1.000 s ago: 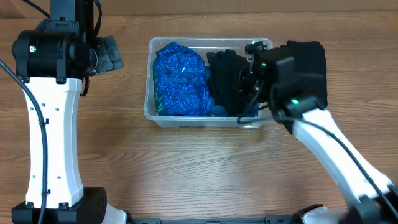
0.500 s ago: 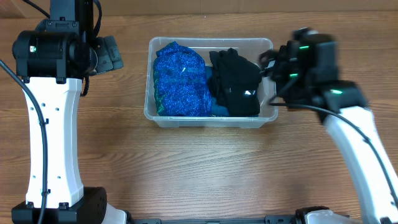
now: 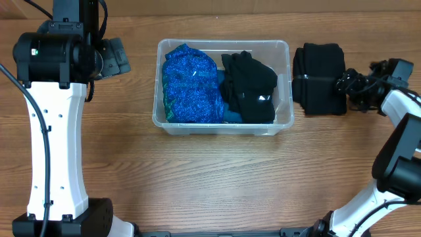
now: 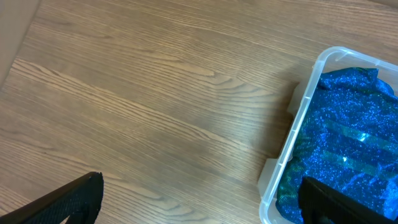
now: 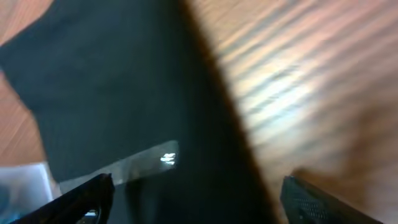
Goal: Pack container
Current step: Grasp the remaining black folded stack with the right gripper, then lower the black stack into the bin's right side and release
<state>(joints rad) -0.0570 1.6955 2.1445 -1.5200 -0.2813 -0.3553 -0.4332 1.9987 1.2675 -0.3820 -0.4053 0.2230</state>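
both spread wide, gripping nothing: left claw (image 4: 200,186) beside the container (image 4: 297,127), right claw (image 5: 196,183) by black cloth (image 3: 319,79).

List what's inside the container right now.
The container holds a sparkly blue cloth on the left and a black garment on the right. Together they cover the floor, so anything under them is hidden.

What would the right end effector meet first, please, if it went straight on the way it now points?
Most likely the black folded cloth lying beside the container: the right end effector points at it, jaws open, with nothing between. Depth is unclear in the blurred wrist view.
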